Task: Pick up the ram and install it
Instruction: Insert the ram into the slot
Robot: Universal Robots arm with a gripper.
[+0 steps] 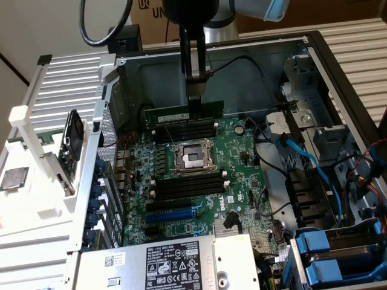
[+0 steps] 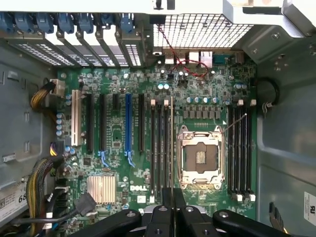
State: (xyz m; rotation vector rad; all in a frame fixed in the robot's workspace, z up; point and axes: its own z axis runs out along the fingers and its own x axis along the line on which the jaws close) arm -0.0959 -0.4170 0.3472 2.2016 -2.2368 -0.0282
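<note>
OPEN TOWER, MEMORY IN HAND: A desktop tower (image 1: 314, 45) lies on its side with its cover off. Nearest in the exterior view are the grey power supply (image 1: 181, 266) with its printed label and, at the exterior view's right, blue drive latches (image 1: 318, 243). Beyond them spreads the green motherboard (image 1: 199, 205), where an empty processor socket (image 1: 192, 158) sits between two banks of black memory slots (image 1: 187, 186) with white end clips. Over the board the claw (image 1: 195, 103) hangs straight down from the arm, clamped on the top edge of the ram (image 1: 166, 113). The ram is held level and on edge, clear of the board and in line with the nearer bank, though which slot it is over cannot be told. In the wrist view the ram (image 2: 172, 148) shows edge-on as a thin line just beside the socket (image 2: 199, 157). At the exterior view's left a white rack (image 1: 42, 211) carries a square silver processor chip (image 1: 13, 179). Behind the case's grey wall (image 1: 163, 78) stand cardboard boxes (image 1: 320, 18), with a ribbed pale surface (image 1: 363, 54) at far right
</note>
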